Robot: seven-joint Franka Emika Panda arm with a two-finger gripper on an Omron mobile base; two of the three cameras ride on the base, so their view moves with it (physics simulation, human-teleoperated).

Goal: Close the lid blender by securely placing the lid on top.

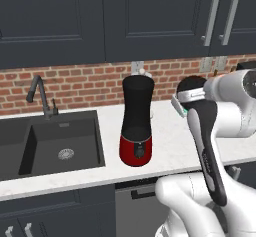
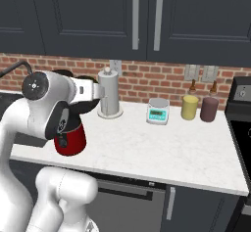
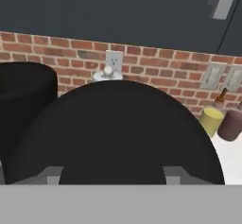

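Note:
The blender [image 1: 136,126] stands on the white counter [image 1: 170,146], a tall black jar on a glossy red base, with its top uncovered. The lid [image 1: 192,86], a round black disc, hangs in the air to the right of the jar at about the height of its top. My gripper [image 1: 188,95] is shut on it. In the hand view the lid [image 3: 118,133] covers the fingertips, and the blender jar [image 3: 23,95] rises at the left, close by. In the right base view my arm hides the jar, leaving the blender's red base [image 2: 69,139] visible.
A dark sink [image 1: 60,141] with a faucet [image 1: 40,93] lies left of the blender. Behind it stands a paper towel holder [image 2: 109,95]. Further right are a small scale [image 2: 158,111], a yellow jar [image 2: 189,106], a maroon jar [image 2: 209,108] and a stove edge [image 2: 242,108]. Dark cupboards hang overhead.

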